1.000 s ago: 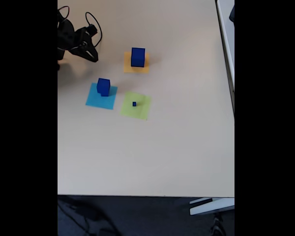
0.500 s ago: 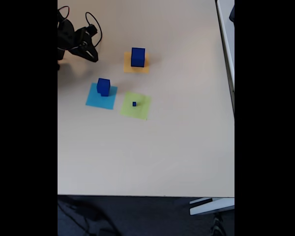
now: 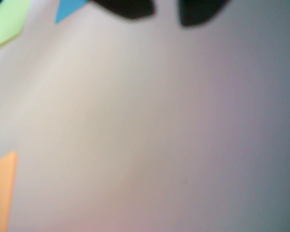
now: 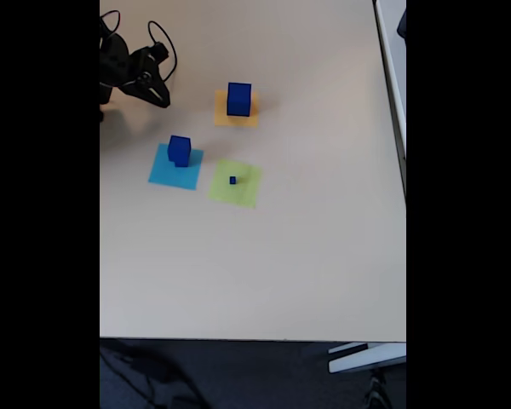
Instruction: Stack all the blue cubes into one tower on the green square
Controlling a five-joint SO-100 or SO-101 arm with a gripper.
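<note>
Stacking has barely begun, by the look of it. In the fixed view the gripper (image 4: 159,94) hangs at about ten o'clock on the table (image 4: 307,256), holding nothing; whether its jaws are apart I cannot tell. The largest blue cube (image 4: 238,99) sits on the orange square (image 4: 235,118) at twelve, a medium blue cube (image 4: 180,150) on the light-blue square (image 4: 172,173) at nine, and a tiny blue cube (image 4: 232,180) on the green square (image 4: 234,189) — the target. Next move probably calls for clearing the tiny cube, then bringing the largest as base. Nothing has shifted since a second ago — arm and cubes alike.
</note>
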